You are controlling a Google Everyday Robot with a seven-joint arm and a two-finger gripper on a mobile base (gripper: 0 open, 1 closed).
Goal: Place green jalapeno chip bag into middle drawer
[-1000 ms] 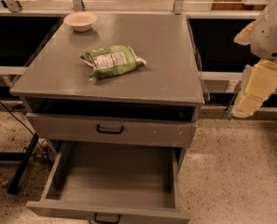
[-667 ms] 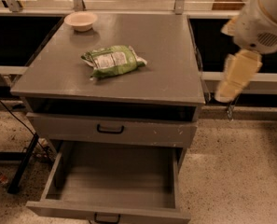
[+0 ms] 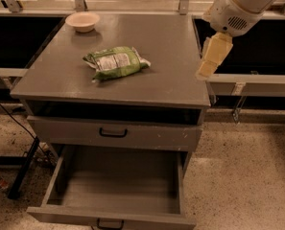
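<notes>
The gripper [image 3: 205, 70] is coming in from the right. A second ago it was hanging well outside the grey drawer cabinet [image 3: 173, 51], and now it is sitting over the right edge of the cabinet's top, roughly midway between the back and front corners. The arm's cream wrist is slanting down toward it from the upper right. Nothing else is shifting, so this reads as the opening of the reach and the pick has not yet started.

The green jalapeno chip bag [image 3: 115, 63] is lying flat on the cabinet top, left of the middle and nearer the front edge than the back, with its white printed panel facing up. The gripper is well apart from it, touching nothing and carrying nothing. It is fully open.

The middle drawer [image 3: 118, 188] is standing pulled out below the front edge, its grey floor bare and its black pull handle [image 3: 108, 223] showing at the bottom. The drawer front above it [image 3: 147, 137] is staying closed. A round beige bowl [image 3: 82, 21] is resting at the back left corner, away from the likely path to the bag.
</notes>
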